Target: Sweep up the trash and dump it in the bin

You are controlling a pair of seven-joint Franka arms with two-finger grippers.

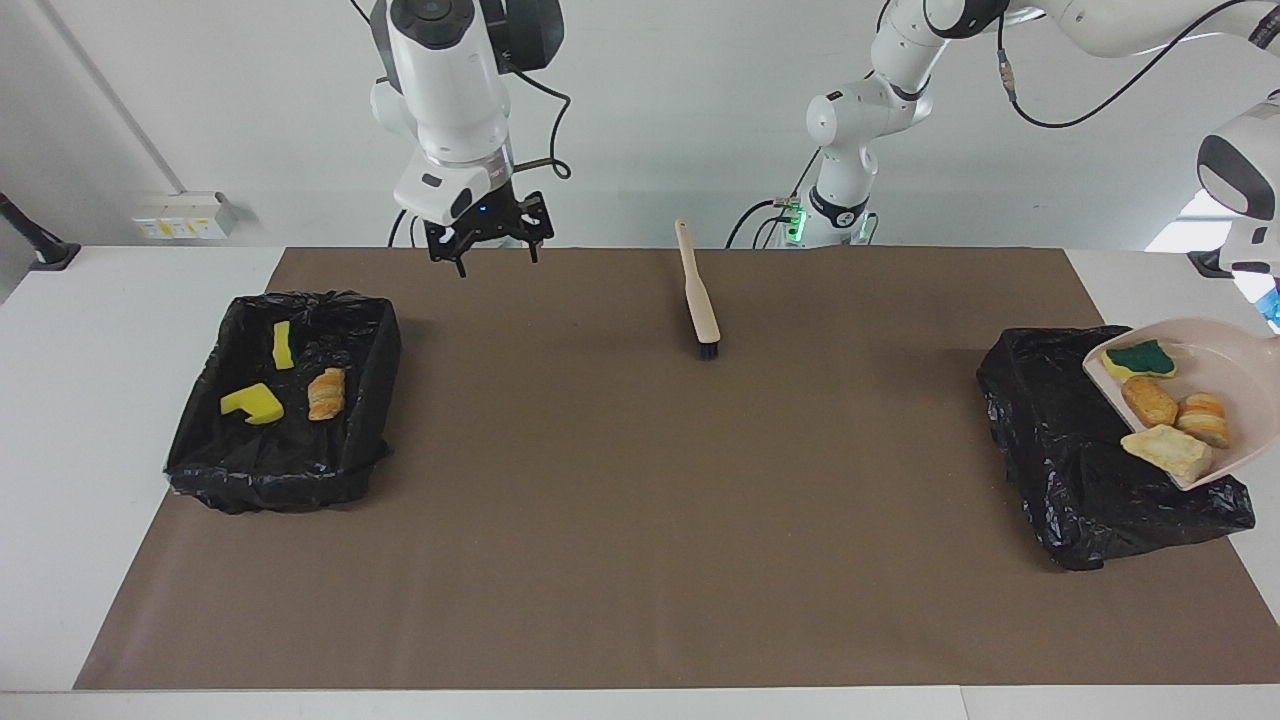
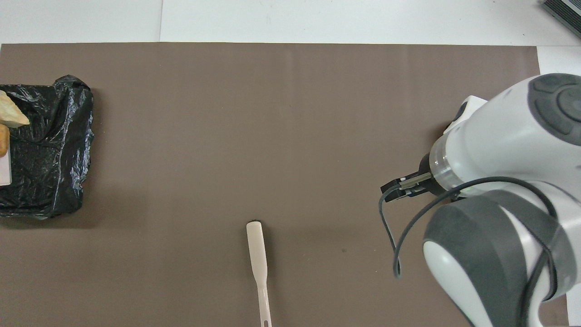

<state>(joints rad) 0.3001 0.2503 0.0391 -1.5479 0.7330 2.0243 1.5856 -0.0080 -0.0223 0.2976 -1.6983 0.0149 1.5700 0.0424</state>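
Note:
A beige dustpan [image 1: 1225, 385] hangs tilted over the black-lined bin [image 1: 1080, 500] at the left arm's end. It carries several trash scraps: a yellow one with a green top [image 1: 1138, 360], two orange ones and a tan one [image 1: 1165, 452] at the pan's lip. The left gripper holds the pan's handle and is cut off by the view's edge. My right gripper [image 1: 487, 240] hangs open and empty high over the mat, beside the other bin [image 1: 290, 470]. That bin holds three scraps [image 1: 326, 393].
The beige hand brush [image 1: 700, 300] lies alone on the brown mat [image 1: 640, 520] at mid-table, handle toward the robots, bristles away from them. In the overhead view the right arm [image 2: 513, 150] covers the bin at its end.

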